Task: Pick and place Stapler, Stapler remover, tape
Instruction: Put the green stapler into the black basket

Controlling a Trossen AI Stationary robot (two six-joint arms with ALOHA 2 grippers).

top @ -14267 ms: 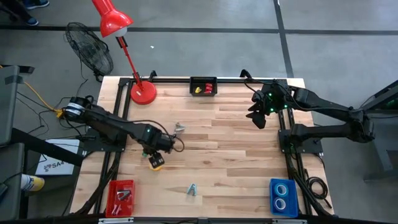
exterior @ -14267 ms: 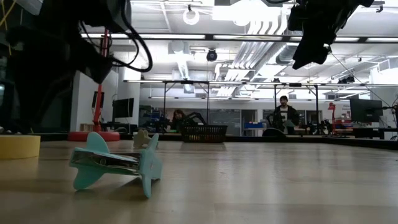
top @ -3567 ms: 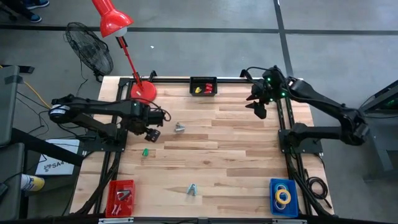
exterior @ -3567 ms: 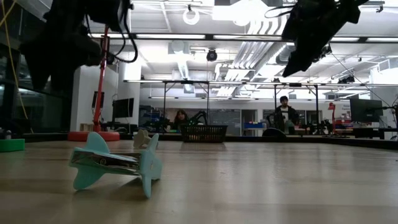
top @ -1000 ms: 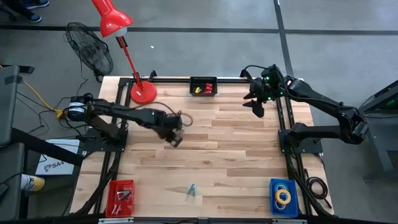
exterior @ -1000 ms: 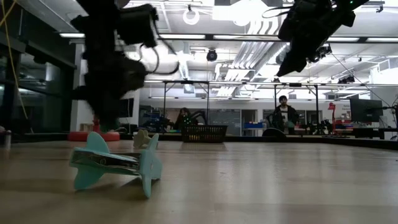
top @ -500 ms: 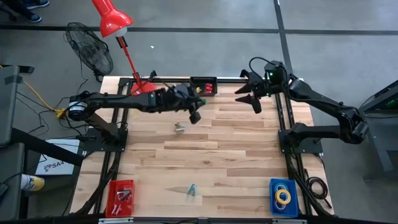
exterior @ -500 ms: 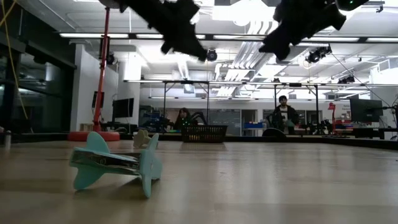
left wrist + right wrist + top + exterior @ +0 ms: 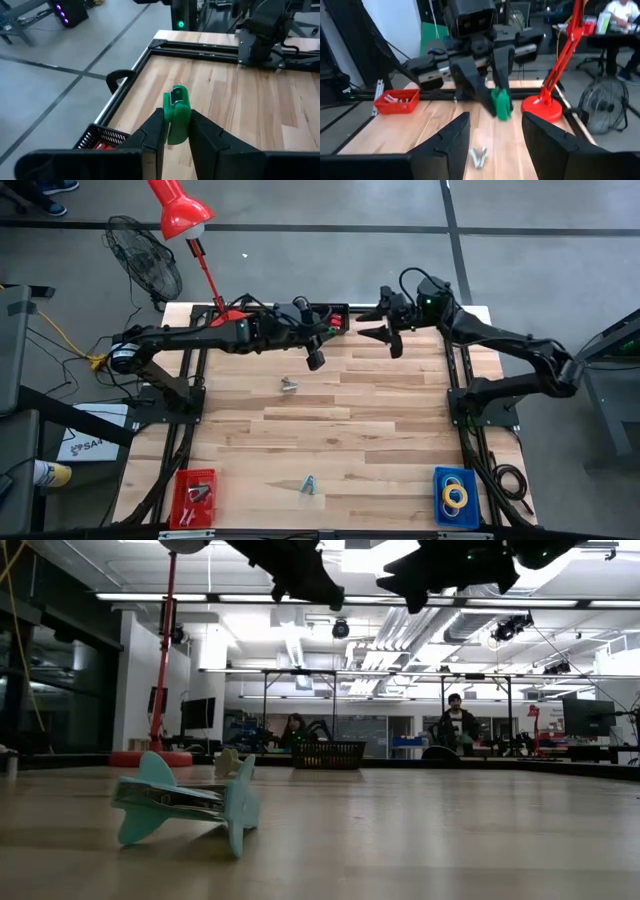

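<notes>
My left gripper (image 9: 176, 117) is shut on a small green stapler (image 9: 176, 107), high above the table beside the black basket (image 9: 327, 318) at the far edge. The stapler (image 9: 501, 103) also shows in the right wrist view. My right gripper (image 9: 374, 324) hangs open and holds nothing, just right of the basket, pointing at the left gripper. A light-blue stapler remover (image 9: 309, 485) lies on its side near the front edge. A second, paler one (image 9: 289, 385) lies mid-table. Rolls of tape (image 9: 455, 497) sit in the blue bin (image 9: 437, 510) at the near right corner. My left gripper pinches the green stapler by its two flat sides (image 9: 170, 131) between its two fingers. The fingers (image 9: 485, 95) slant down toward the table's right. The stapler's far end (image 9: 178, 92) sticks out past the fingertips. It is lifted clear of table and basket.
The black basket (image 9: 97, 137) holds red and yellow items. A red bin (image 9: 195, 495) stands at the near left corner. A red desk lamp (image 9: 230, 328) stands at the far left. People (image 9: 457, 725) sit in the room beyond the table.
My left gripper has risen from the table's middle left and swung toward the far edge and to the right, carrying the stapler up beside the black basket. My right gripper has moved a little toward the far edge and the left, toward the basket.
</notes>
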